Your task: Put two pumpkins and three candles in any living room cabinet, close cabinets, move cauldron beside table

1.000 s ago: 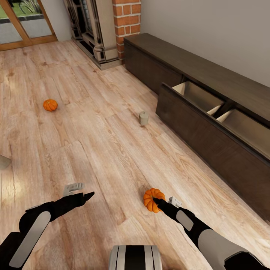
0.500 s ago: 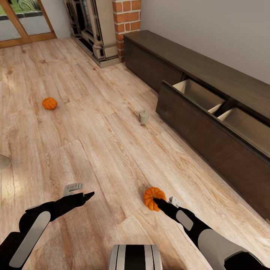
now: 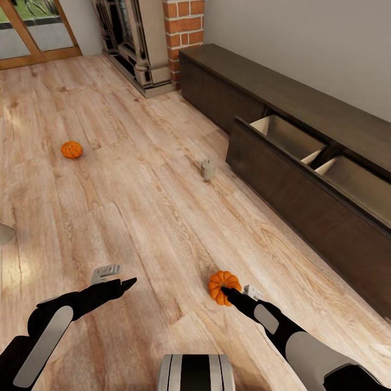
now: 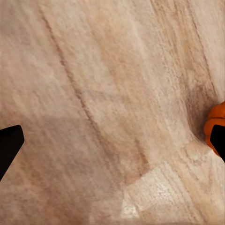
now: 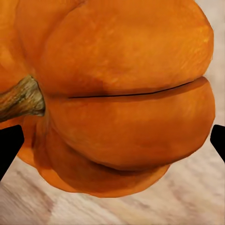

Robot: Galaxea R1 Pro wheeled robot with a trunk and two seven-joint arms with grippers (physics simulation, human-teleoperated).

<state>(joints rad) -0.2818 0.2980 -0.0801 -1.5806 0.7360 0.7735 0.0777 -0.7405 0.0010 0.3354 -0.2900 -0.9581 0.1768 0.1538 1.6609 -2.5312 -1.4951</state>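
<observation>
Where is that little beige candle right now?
In the head view, the candle stands upright on the wood floor, right of centre, just in front of the dark cabinet's open drawer.

Plank floor (image 3: 136, 217), light wood. Brick chimney (image 3: 183, 32), red, beside dark ornate fireplace (image 3: 127, 43). Glass doors (image 3: 32, 32), wood-framed, far left. Grey wall (image 3: 304, 43) at right. Grey object (image 3: 5, 233) at left edge, unidentifiable.
</observation>
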